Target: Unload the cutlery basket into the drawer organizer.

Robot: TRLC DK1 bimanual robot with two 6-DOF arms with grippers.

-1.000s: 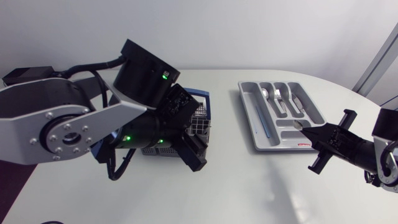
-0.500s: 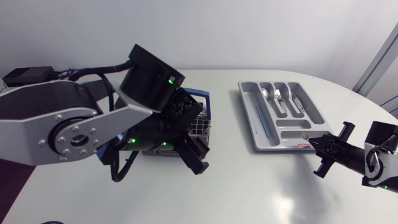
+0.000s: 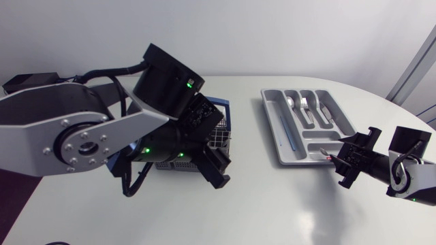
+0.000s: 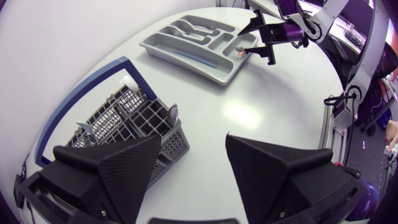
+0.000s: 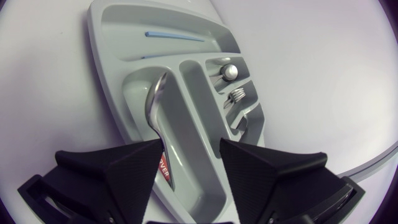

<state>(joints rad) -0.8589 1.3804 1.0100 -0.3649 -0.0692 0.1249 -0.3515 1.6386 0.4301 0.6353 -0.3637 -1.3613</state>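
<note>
The grey cutlery basket [image 3: 219, 129] with a blue rim lies under my left arm; a spoon [image 4: 173, 114] and other cutlery stand in its cells [image 4: 127, 121]. My left gripper [image 3: 213, 165] hangs open over the basket's near corner, holding nothing [image 4: 193, 168]. The grey drawer organizer [image 3: 272, 119] sits at the right. A spoon [image 5: 155, 115] lies in one of its near compartments, its handle end between the fingers of my right gripper [image 5: 185, 180]. That gripper [image 3: 340, 158] stands open at the organizer's near end [image 4: 258, 40].
The organizer's far compartments [image 5: 231, 93] hold a fork, a spoon and a knife, and a thin blue stick [image 5: 174, 36] lies in the long side slot. Bare white table [image 3: 272, 204] lies between the basket and the organizer.
My right gripper has gone from shut to open, letting the spoon rest in the organizer, and has shifted slightly along its near end. The left arm has barely moved.
</note>
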